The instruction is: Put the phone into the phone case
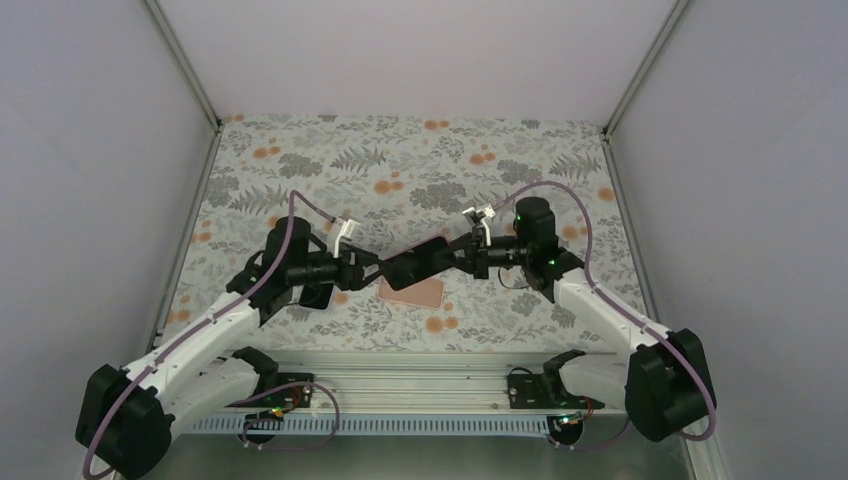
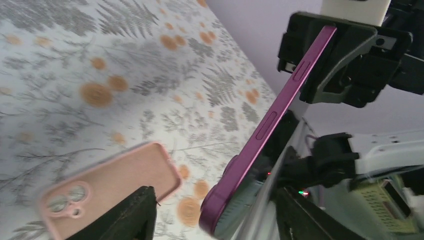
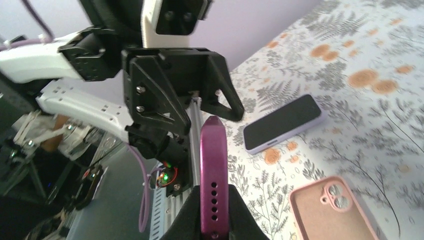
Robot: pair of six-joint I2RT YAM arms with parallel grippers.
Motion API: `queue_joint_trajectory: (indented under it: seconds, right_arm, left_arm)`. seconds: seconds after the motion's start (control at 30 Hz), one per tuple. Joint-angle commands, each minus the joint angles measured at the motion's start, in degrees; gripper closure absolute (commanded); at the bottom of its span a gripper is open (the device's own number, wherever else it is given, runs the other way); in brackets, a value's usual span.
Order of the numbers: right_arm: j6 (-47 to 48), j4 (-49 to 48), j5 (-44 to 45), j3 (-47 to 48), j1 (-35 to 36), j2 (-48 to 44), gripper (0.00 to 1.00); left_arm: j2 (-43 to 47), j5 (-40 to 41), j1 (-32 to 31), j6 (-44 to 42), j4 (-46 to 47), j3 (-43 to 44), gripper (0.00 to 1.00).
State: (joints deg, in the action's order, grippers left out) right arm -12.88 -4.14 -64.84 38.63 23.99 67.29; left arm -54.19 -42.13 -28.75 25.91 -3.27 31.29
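Phone (image 3: 214,160) in snug right claw (image 3: 214,195)

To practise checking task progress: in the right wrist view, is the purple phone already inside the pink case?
No, the purple phone is held clear of the pink case, which lies empty on the table.

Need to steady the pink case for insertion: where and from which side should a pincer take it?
Grip the pink case across its long side walls, mid-length, coming down from above. It lies flat on the table, apparently open side up, so only the thin raised rim offers purchase, clear of the camera cutout.
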Motion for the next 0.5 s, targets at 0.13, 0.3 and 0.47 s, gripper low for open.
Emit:
queue_joint_trajectory:
  seconds: [0.13, 0.3, 0.47]
  right_arm:
    - [-17.02, -11.96, 13.93, -10.54, 1.33, -7.20, 0.96]
    - [-23.48, -15.14, 21.17, -15.49, 2.48, -8.93, 0.96]
    - [-32.30, -18.77, 27.03, -19.59, 3.42, -8.34, 0.96]
  left_arm:
    - [5.82, 15.19, -0.70, 7.46, -2.77, -3.62, 0.25]
    - [5.82, 20.42, -2.86, 9.17, -2.88, -5.03, 0.15]
    - [1.76, 26.00, -8.02, 10.38, -0.93, -6.17, 0.07]
